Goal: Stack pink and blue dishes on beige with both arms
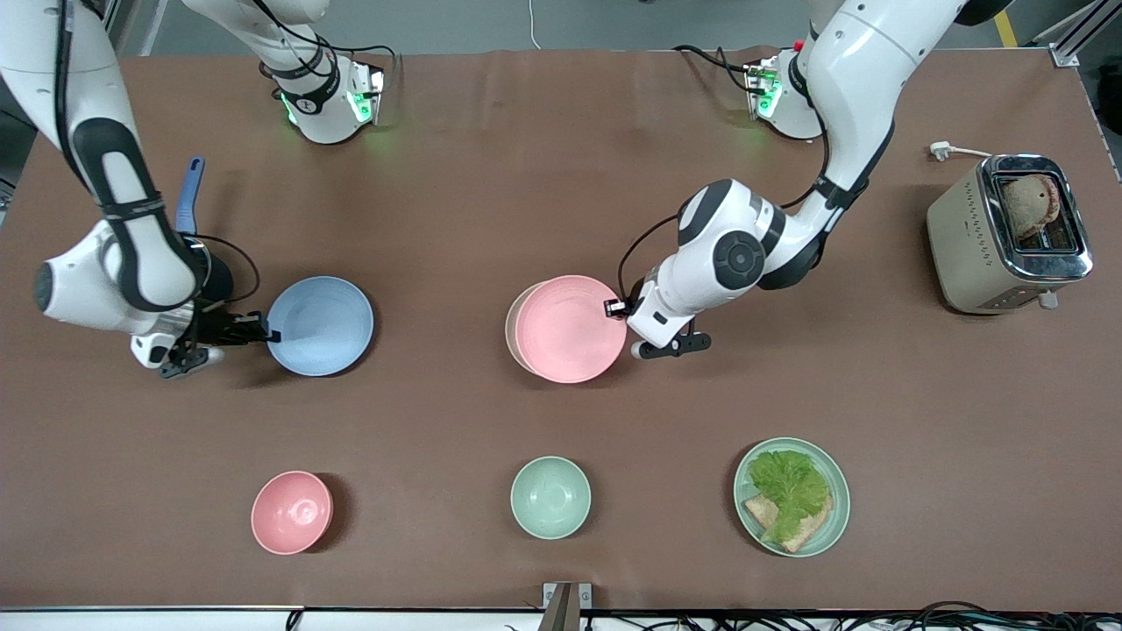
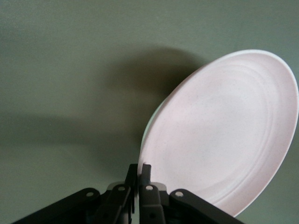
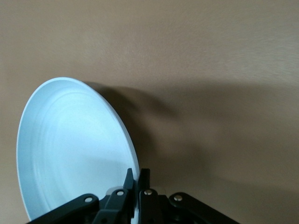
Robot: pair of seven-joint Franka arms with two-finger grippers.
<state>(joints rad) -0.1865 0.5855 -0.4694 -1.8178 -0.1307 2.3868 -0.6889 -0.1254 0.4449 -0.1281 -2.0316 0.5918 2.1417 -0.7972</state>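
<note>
The pale pink plate point(image 1: 570, 329) lies over the beige plate point(image 1: 510, 326) at mid-table, slightly off centre, so only a crescent of beige shows toward the right arm's end. My left gripper point(image 1: 619, 308) is shut on the pink plate's rim; the left wrist view shows the fingers point(image 2: 139, 168) pinching the edge of the pink plate point(image 2: 224, 130). The pale blue plate point(image 1: 320, 326) is toward the right arm's end, and my right gripper point(image 1: 265, 336) is shut on its rim. In the right wrist view that gripper point(image 3: 138, 173) clamps the edge of the blue plate point(image 3: 74, 149).
Nearer the front camera stand a small pink bowl point(image 1: 292, 513), a mint-green bowl point(image 1: 550, 497) and a mint-green plate point(image 1: 833, 464) with lettuce and bread. A toaster point(image 1: 1008, 232) sits at the left arm's end. A blue handle point(image 1: 189, 194) shows beside the right arm.
</note>
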